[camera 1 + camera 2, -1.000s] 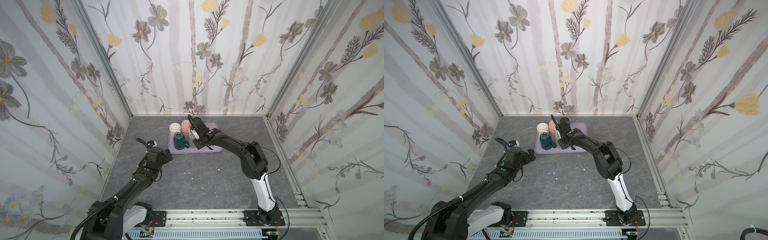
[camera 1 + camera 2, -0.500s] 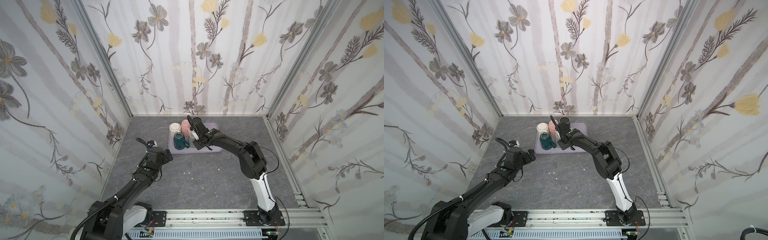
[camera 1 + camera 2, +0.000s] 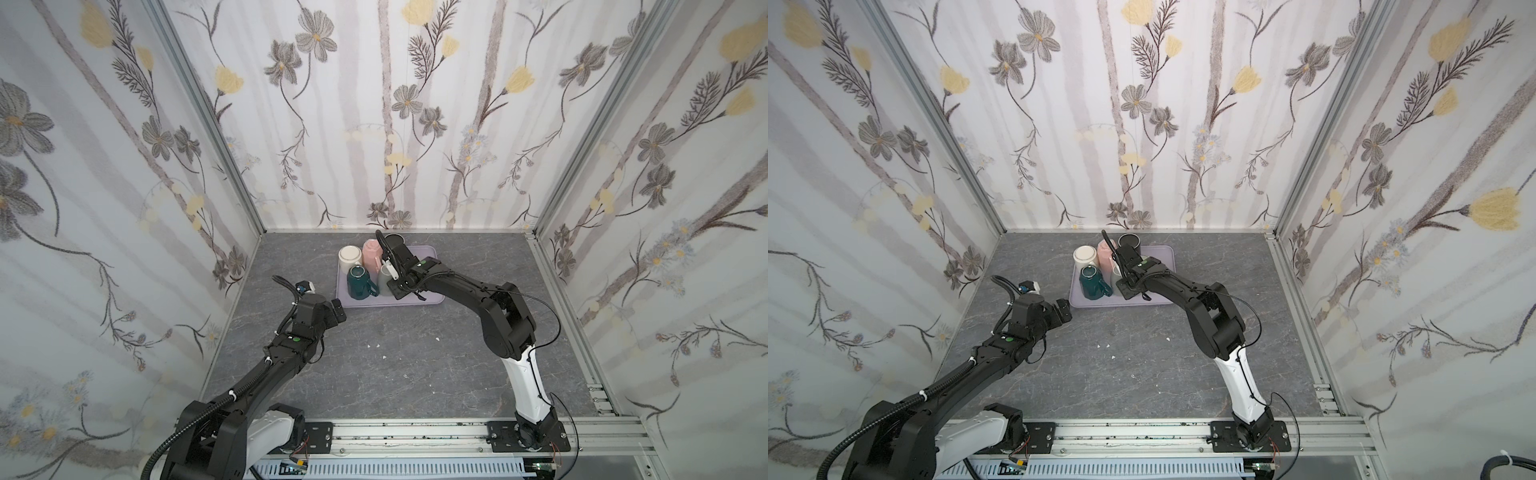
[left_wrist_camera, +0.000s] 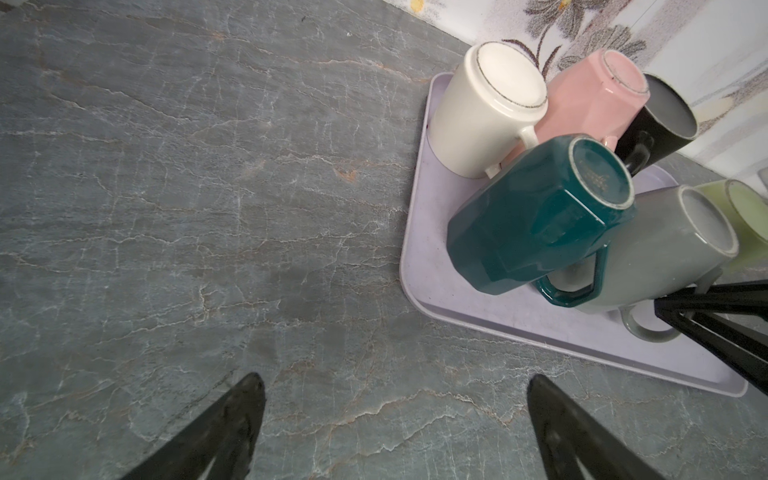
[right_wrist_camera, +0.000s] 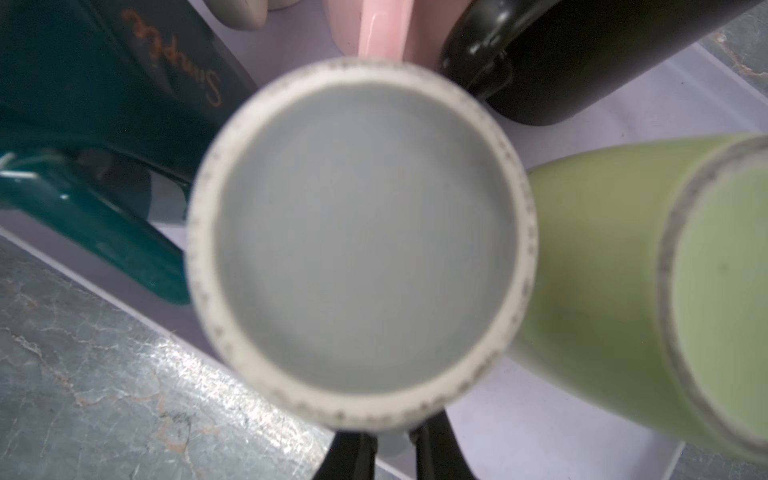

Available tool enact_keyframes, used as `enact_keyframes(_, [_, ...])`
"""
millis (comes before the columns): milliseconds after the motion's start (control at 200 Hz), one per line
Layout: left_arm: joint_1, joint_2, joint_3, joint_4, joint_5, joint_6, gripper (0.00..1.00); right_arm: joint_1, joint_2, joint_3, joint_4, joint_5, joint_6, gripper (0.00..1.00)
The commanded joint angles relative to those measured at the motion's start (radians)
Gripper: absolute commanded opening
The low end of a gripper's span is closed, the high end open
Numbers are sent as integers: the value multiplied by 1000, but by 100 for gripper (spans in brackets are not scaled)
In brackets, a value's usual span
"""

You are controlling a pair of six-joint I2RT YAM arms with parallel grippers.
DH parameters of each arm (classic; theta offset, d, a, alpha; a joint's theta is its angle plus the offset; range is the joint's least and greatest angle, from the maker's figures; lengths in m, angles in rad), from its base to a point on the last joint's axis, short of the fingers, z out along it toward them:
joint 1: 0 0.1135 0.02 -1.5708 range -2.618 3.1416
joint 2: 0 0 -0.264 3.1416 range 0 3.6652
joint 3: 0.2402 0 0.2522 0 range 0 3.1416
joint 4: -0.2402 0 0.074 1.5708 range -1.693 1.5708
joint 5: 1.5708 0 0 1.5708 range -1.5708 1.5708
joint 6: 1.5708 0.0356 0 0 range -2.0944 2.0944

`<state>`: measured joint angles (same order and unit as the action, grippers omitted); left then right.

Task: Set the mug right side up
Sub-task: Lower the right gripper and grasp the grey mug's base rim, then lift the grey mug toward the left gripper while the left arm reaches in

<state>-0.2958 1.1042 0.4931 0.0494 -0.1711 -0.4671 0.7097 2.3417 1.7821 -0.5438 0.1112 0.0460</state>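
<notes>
Tray (image 4: 432, 291) holds mugs (image 4: 540, 224) (mostly inverted); right hand (image 4: 663, 309) clamps grey mug (image 4: 656, 249) by handle; left hand (image 4: 395, 384) gapes empty.

Black jointed arms (image 3: 286, 353), white base links (image 3: 523, 382), green dots (image 3: 296, 339), black cables (image 3: 549, 316)

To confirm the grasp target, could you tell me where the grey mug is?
In a top view the grey mug stands upside down on the tray near its front edge, right of the teal mug.
</notes>
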Motion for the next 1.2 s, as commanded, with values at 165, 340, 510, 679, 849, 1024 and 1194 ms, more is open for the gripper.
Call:
enact_keyframes(165, [0,0,6,16,4,-4,100,2,-87,-76,116,-45,35,0])
enact_keyframes(340, [-1,0,4,21,10,-8,100,1,-152,-149,169,-96,72,0])
enact_keyframes(510, [-1,0,4,24,16,-12,100,-1,-225,-232,225,-120,104,0])
enact_keyframes(679, [-2,-1,0,31,24,-16,100,-10,-292,-304,277,-143,134,0])
enact_keyframes(849, [-2,2,0,37,36,-20,100,-30,-358,-374,345,-224,179,0])
enact_keyframes(1024, [-2,0,-1,39,41,-21,100,-50,-422,-445,415,-291,219,0])
enact_keyframes(1194, [-3,7,1,41,48,-25,100,-62,-469,-487,435,-299,242,0])
